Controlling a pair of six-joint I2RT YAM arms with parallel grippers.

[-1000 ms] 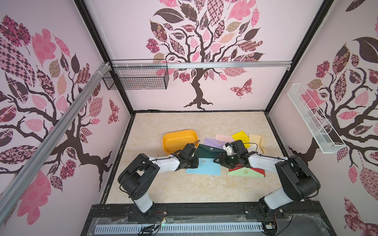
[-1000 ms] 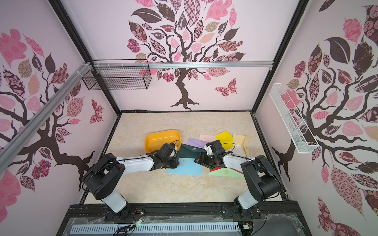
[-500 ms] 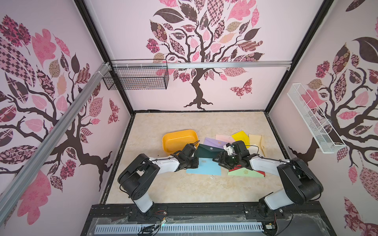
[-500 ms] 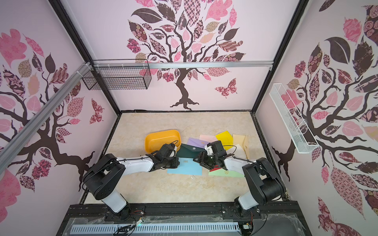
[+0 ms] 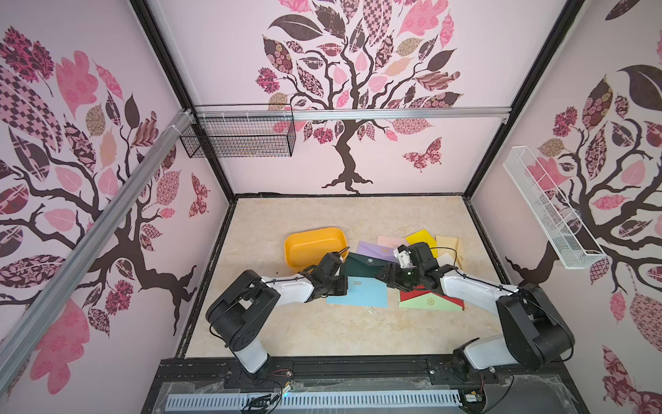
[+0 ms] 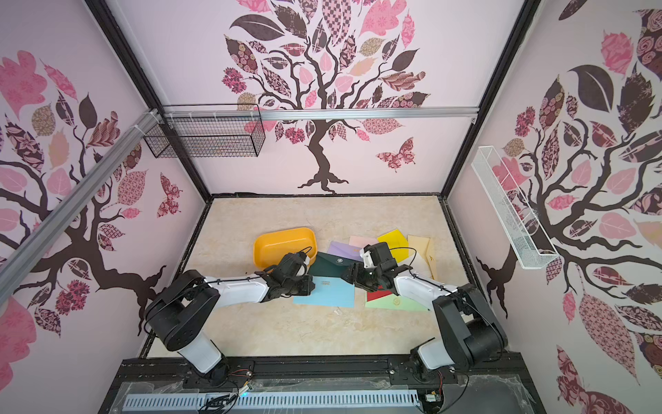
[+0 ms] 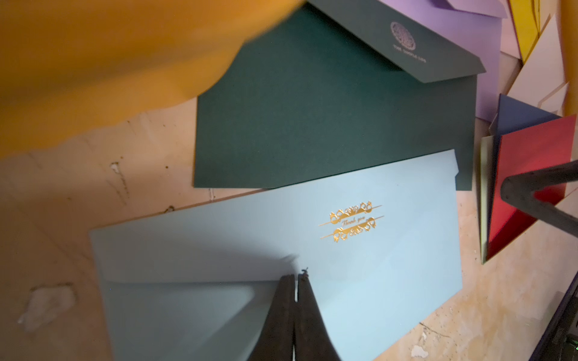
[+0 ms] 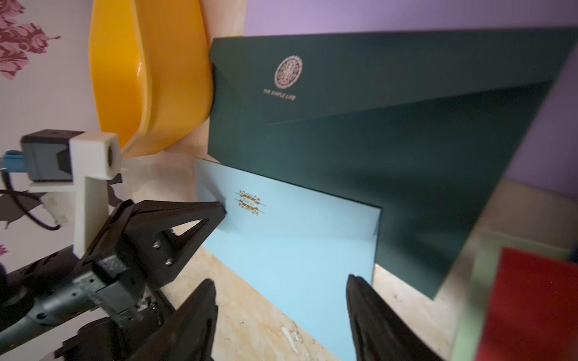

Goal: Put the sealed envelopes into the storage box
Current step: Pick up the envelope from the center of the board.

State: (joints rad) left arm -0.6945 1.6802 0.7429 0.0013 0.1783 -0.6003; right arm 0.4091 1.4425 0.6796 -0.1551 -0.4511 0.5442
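Note:
The storage box (image 5: 313, 247) (image 6: 283, 243) is an orange-yellow tray left of a spread of sealed envelopes. A light blue envelope (image 5: 361, 297) (image 7: 391, 265) (image 8: 297, 243) lies nearest, partly over a dark green one (image 5: 363, 265) (image 7: 312, 125) (image 8: 391, 172). Lilac (image 5: 376, 249), yellow (image 5: 422, 238), red (image 5: 412, 294) and pale green (image 5: 433, 304) envelopes lie to the right. My left gripper (image 5: 342, 283) (image 7: 295, 278) (image 8: 222, 211) is shut, its tips resting on the light blue envelope's left part. My right gripper (image 5: 385, 274) (image 8: 281, 281) hangs open low over that envelope's right end, holding nothing.
A black wire basket (image 5: 240, 138) hangs on the back wall at the left, a white wire basket (image 5: 548, 215) on the right wall. Patterned walls close in the beige floor (image 5: 340, 333) on three sides. The box's rim (image 8: 162, 78) touches the dark green envelope.
My right gripper has risen a little, away from the envelopes. The left arm and the envelopes have hardly moved.

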